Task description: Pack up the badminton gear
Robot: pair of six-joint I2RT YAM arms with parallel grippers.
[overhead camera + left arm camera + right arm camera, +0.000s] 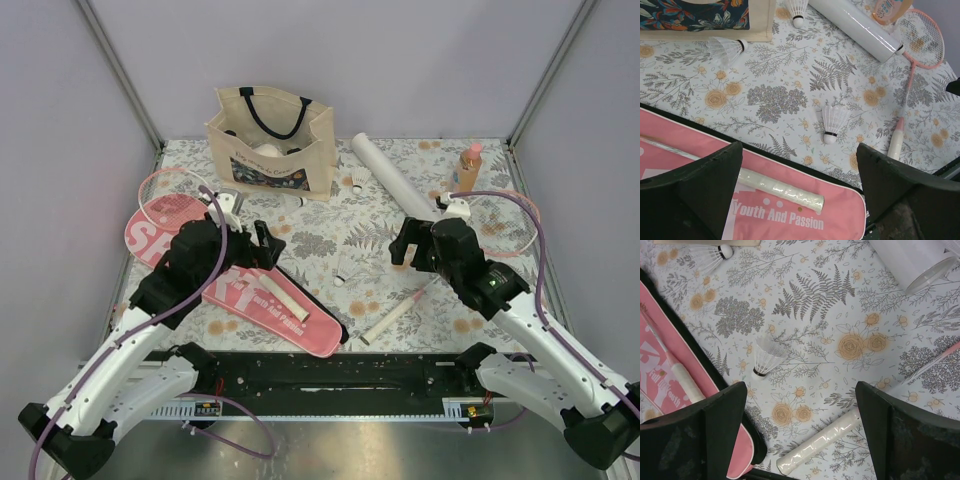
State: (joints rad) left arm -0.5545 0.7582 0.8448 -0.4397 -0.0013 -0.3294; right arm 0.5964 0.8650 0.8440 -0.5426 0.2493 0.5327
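Both sets of jaws stand spread wide with nothing between them. The left gripper (799, 150) hangs over the narrow end of the pink case (790, 220), and the right gripper (801, 387) hangs over bare cloth. One shuttlecock (767, 355) lies on the cloth a little ahead of each.

That is my first worry — both arms point in at that one spot. If both go for it, I'd expect the fingers to knock together or flick the thing away, light as it looks. Pinched across the skirt, its feathers would likely crush.

The racket (780, 189) lies loose on top of the case and would probably slide off if the case were lifted or tilted. The second racket (500, 225) lies flat to the right, its white grip (820, 440) just below the right jaws. It is thin and flush with the cloth, so closing fingertips may snag fabric instead. The long white tube (390, 175) lies on its side further back and could roll at a nudge.

Everything rests on a floral tablecloth (330, 235) of grey ferns and orange roses. A beige tote (270, 145) and an orange bottle (468, 168) stand at the back, with plain pale walls and metal corner posts around.
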